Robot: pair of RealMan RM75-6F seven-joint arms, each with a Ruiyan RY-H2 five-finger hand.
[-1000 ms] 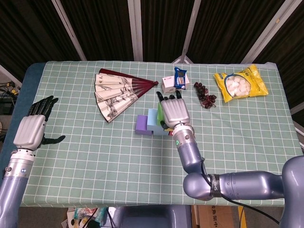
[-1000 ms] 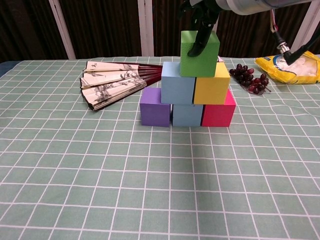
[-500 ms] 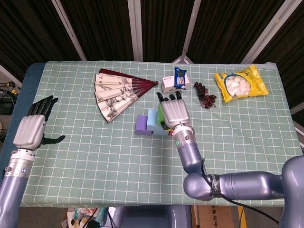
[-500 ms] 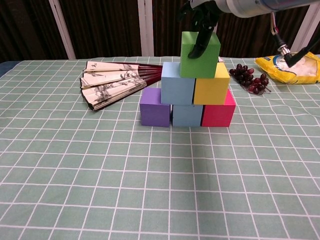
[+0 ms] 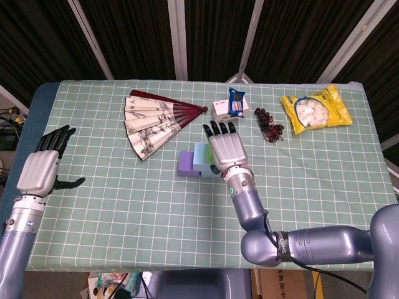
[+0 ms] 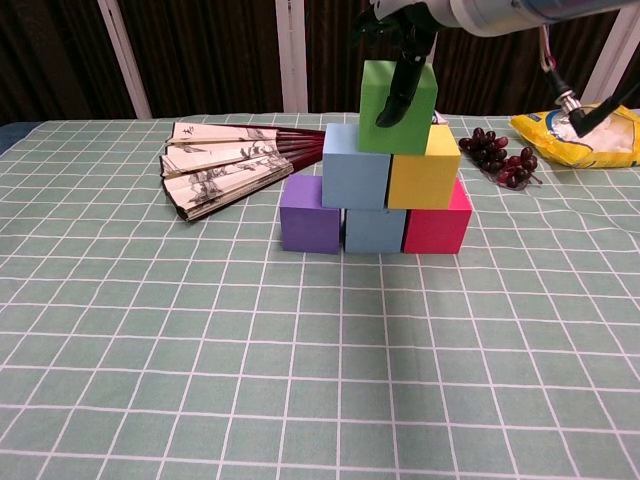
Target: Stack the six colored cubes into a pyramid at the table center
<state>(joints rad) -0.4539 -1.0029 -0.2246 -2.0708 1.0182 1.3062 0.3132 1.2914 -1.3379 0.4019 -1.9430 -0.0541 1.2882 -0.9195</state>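
Observation:
A pyramid of cubes stands mid-table. Its bottom row is a purple cube (image 6: 310,214), a blue cube (image 6: 374,230) and a pink cube (image 6: 437,228). On them sit a light blue cube (image 6: 355,165) and a yellow cube (image 6: 423,180), with a green cube (image 6: 420,115) on top. My right hand (image 6: 400,35) is over the green cube and opens to release it, thumb on the front face, fingers behind. From the head view that hand (image 5: 225,149) hides most of the stack. At the table's left edge my left hand (image 5: 40,167) hovers with fingers apart, holding nothing.
A folding fan (image 6: 225,165) lies spread behind and left of the stack. Dark grapes (image 6: 500,155) and a yellow snack bag (image 6: 585,135) lie at the back right. A small box with a blue packet (image 5: 229,107) sits just behind the stack.
My right hand has opened wider over the stack, and the green cube is still on top. The left hand has not moved.

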